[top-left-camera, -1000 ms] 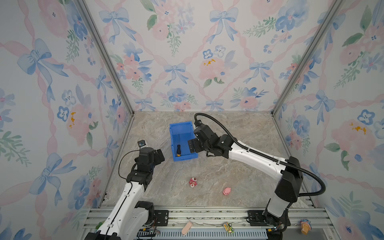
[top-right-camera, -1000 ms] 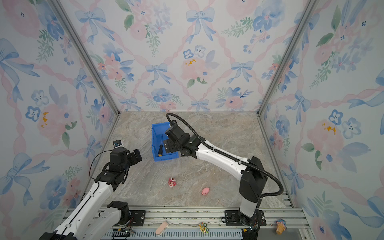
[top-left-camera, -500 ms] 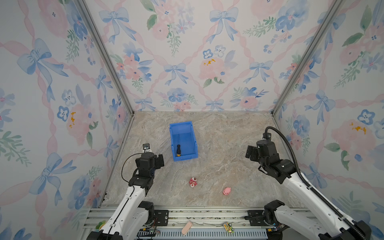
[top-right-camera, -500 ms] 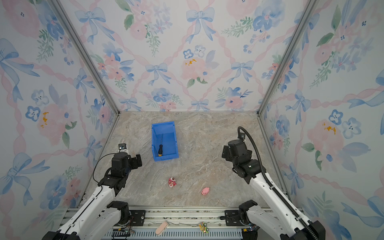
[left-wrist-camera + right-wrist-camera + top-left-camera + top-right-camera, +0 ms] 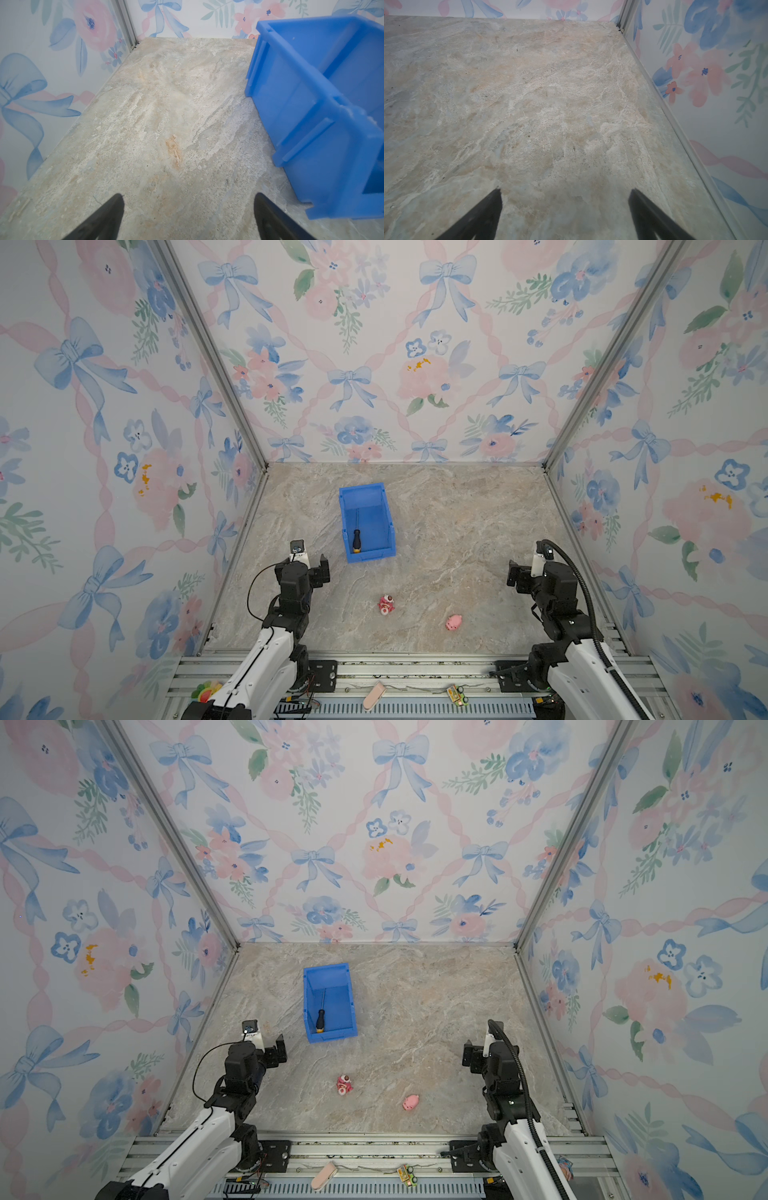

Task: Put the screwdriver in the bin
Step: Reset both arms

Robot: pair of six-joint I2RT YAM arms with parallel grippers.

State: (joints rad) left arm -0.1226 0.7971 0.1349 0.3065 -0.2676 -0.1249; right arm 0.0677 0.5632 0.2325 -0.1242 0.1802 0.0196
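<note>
1. Both our arms sit folded low at the near edge of the table; each forearm rises from the base rail and the wrist bends forward, so the left gripper and the right gripper point toward the back wall and slightly down, well apart from each other.
2. Each gripper's two dark fingers stand wide apart with bare table between them; neither grips anything.
3. The screwdriver lies flat inside the bin, yellow butt at the low front wall, shaft pointing away from us; it is ahead of the left gripper and to its right, and far to the left of the right gripper.
4. In the left wrist view the bin's walls hide the screwdriver; the frame cuts off the bin's far side.
5. Only the fingertips show in both wrist views; the right one takes in table and wallpaper.
6. A red-and-white toy and a pink toy lie between the grippers, nearer our base; both are too small to make out.
</note>
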